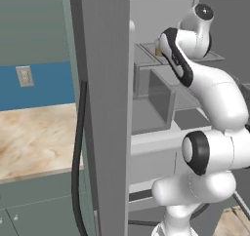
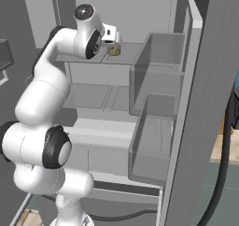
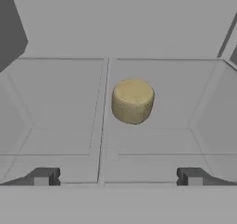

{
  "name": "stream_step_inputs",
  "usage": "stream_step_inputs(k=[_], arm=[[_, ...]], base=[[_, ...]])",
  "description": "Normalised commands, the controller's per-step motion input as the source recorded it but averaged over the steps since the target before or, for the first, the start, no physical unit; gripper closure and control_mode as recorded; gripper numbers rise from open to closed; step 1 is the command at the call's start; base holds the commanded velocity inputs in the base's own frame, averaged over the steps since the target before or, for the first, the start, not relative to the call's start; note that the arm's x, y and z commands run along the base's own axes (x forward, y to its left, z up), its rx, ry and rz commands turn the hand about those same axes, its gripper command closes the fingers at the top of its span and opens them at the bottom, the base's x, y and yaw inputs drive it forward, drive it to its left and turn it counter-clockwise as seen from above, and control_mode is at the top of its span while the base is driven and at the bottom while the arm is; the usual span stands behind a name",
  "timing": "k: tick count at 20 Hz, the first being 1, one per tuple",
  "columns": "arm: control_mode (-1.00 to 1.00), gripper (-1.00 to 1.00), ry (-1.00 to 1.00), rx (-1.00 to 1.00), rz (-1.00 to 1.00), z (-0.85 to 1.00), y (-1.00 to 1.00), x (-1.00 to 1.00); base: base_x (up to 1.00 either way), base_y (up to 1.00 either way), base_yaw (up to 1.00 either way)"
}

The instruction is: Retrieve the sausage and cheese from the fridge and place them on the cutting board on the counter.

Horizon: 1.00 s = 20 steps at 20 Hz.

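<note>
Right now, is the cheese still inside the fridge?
Yes, inside: the cheese sits on a grey fridge shelf, ahead of the open, empty fingers.

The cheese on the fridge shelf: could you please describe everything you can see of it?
The cheese is a small, stubby, tan-yellow round with a flat top and a matte look. It lies slightly tilted on a grey shelf inside the open fridge, just beside the shelf's centre seam. Only the shelf touches it. The open claw hangs short of it, fingertips apart.

Nothing readable is showing anywhere: the fridge (image 2: pixel 205 80) walls and shelves, the cheese (image 3: pixel 132 101) and the wall outlet (image 1: pixel 25 76) are bearing no legible text.
</note>
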Motion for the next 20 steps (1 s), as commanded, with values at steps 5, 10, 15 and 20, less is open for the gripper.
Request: stream_step_inputs(k=[5, 10, 15, 20], arm=[[-1.0, -1.0, 0.12, 0.0, 0.0, -0.03, -0.05, 0.38], [-1.0, -1.0, 0.15, 0.0, 0.0, -0.03, -0.08, 0.38], [-1.0, -1.0, 0.07, 0.0, 0.0, -0.01, -0.02, 0.26], [-1.0, -1.0, 0.01, 0.0, 0.0, -0.08, 0.0, 0.27]], base=[[0.0, 0.0, 0.0], [0.0, 0.0, 0.0], [0.0, 0.0, 0.0], [0.0, 0.0, 0.0]])
